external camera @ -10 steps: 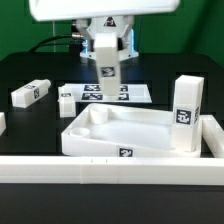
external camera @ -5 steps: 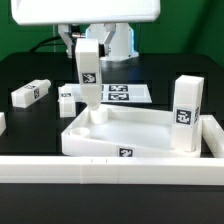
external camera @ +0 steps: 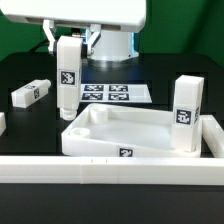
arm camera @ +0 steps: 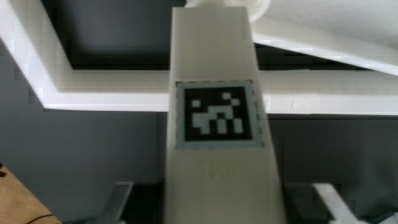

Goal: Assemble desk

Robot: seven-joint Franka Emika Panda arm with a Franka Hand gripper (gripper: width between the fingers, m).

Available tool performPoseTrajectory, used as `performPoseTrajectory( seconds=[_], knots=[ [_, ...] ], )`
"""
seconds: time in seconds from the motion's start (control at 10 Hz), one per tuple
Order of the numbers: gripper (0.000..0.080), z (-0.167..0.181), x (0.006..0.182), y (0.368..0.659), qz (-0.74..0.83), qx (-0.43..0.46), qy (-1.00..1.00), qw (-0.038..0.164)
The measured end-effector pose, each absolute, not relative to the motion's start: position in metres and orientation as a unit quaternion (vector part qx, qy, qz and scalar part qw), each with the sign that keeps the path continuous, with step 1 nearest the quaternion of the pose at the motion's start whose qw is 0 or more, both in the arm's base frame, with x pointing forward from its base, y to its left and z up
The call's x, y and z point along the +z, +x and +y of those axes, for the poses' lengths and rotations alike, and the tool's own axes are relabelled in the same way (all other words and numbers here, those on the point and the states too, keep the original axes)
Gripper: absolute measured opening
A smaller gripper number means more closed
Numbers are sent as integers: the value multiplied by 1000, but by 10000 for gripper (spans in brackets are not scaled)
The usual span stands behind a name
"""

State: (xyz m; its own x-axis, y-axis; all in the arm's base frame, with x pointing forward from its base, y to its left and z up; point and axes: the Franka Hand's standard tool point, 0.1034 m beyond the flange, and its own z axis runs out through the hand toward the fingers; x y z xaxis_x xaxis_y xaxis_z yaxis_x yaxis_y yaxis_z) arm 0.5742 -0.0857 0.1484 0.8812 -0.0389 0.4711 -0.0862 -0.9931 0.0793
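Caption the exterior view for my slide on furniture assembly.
The hand holds a desk leg upright near a corner of the tabletop; a second leg stands at the exterior view's right.

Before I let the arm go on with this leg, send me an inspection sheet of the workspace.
surface: black table, flat.
job's things: tabletop lies rim up; held leg upright beside its corner on the exterior view's left; lying leg farther that way; standing leg by the tabletop on the exterior view's right.
clutter: marker board beyond the tabletop; border bar in front.
grippers: gripper shut on held leg.
cables: dark cable near the arm.
surroundings: green backdrop behind the table.
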Motion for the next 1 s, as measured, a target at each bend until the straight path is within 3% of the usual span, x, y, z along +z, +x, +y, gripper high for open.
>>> performPoseTrajectory(
  seconds=[0.4, 0.7, 1.0],
  knots=[
    [291, -95, 157, 586, -29, 244, 969, 40],
    [291, -92, 160, 586, -60, 216, 974, 5],
    [291, -90, 157, 586, -58, 217, 975, 6]
  ],
)
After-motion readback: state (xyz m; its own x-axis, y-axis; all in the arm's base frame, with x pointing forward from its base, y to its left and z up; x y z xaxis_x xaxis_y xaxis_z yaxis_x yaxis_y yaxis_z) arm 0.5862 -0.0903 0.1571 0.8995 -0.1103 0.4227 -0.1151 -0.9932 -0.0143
